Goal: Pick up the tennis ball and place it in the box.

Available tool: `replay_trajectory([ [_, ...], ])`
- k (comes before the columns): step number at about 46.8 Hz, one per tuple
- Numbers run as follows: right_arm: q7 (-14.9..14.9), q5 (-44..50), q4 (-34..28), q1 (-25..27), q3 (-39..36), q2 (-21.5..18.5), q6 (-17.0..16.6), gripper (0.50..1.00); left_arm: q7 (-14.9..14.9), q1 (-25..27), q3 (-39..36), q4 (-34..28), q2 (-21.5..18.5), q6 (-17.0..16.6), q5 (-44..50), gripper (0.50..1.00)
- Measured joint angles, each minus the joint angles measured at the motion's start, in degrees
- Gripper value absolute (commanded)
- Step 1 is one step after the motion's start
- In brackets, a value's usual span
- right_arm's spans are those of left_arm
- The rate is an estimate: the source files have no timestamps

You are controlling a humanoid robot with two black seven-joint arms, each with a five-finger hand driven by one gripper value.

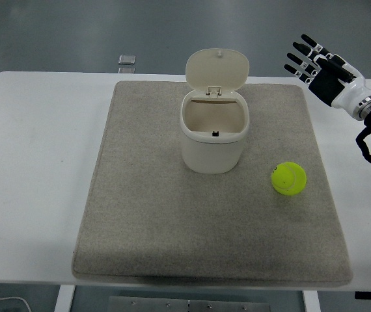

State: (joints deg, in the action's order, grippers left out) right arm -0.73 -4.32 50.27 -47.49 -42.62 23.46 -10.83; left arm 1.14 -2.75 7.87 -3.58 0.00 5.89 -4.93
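My right hand point(319, 68) hung fingers spread and empty over the counter's far right; the tennis ball point(289, 178) lay nearer and leftward on the mat point(140, 214), right of the open-lidded box point(213, 136).

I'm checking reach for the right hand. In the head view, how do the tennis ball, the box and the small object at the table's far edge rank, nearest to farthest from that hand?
From the right hand:
1. Box, mat centre, lid open; the tennis ball, on the mat's right side, looks about as near, too close to call.
2. Small object, far edge, left of the box.
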Motion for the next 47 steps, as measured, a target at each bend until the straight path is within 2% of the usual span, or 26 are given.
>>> replay_trajectory([
  [47,-0.2,0.2,-0.1,0.1,0.3,0.5,-0.6,0.915,0.0,0.3,0.0,-0.6,0.0,0.1,0.0,0.992],
])
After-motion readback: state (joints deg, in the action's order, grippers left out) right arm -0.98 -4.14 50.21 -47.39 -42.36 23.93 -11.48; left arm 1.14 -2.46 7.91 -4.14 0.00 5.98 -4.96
